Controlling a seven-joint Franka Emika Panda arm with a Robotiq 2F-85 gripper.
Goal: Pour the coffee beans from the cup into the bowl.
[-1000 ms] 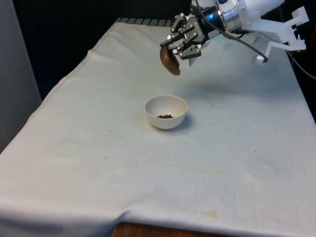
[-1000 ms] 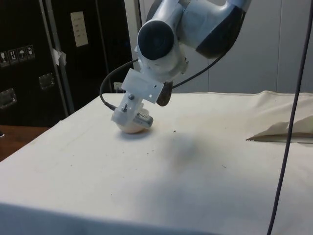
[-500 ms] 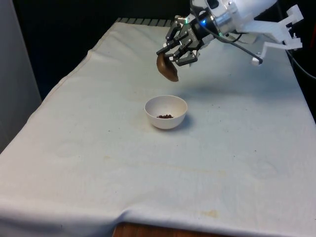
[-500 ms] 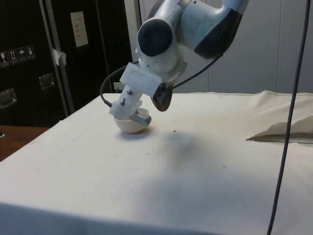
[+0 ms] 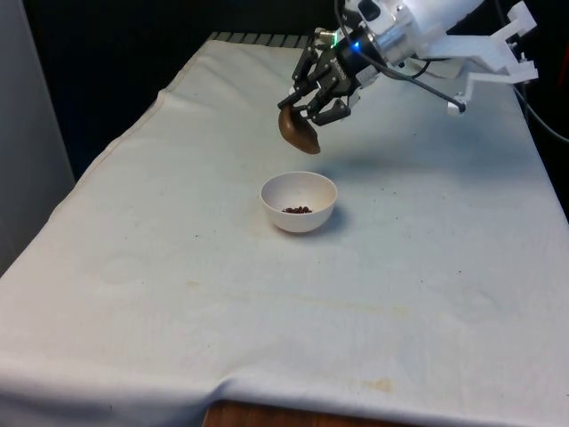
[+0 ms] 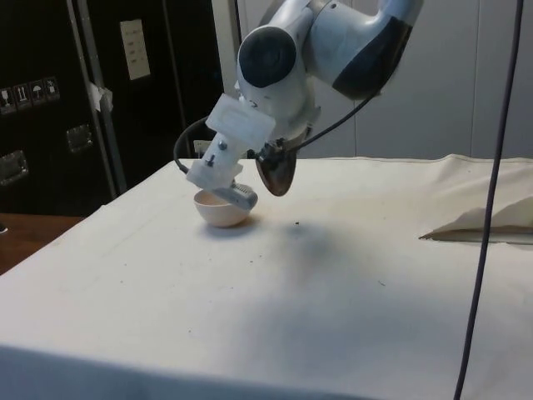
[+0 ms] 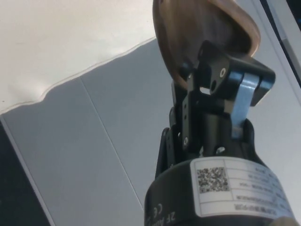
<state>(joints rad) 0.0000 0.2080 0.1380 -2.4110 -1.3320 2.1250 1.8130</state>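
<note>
At the centre of the front view a white bowl [image 5: 299, 201] stands on the table [image 5: 178, 294], a few coffee beans [image 5: 297, 210] in its bottom. Beyond it, in the upper middle, the hand [image 5: 313, 105] is clamped on a tipped brown cup [image 5: 298, 132], held above the bowl.

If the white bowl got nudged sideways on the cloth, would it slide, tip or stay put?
The bowl looks low and wide, so it would probably not tip. Holding just a few coffee beans, it is likely light and may shift easily. The cloth might drag and bunch rather than let it slide cleanly.
</note>
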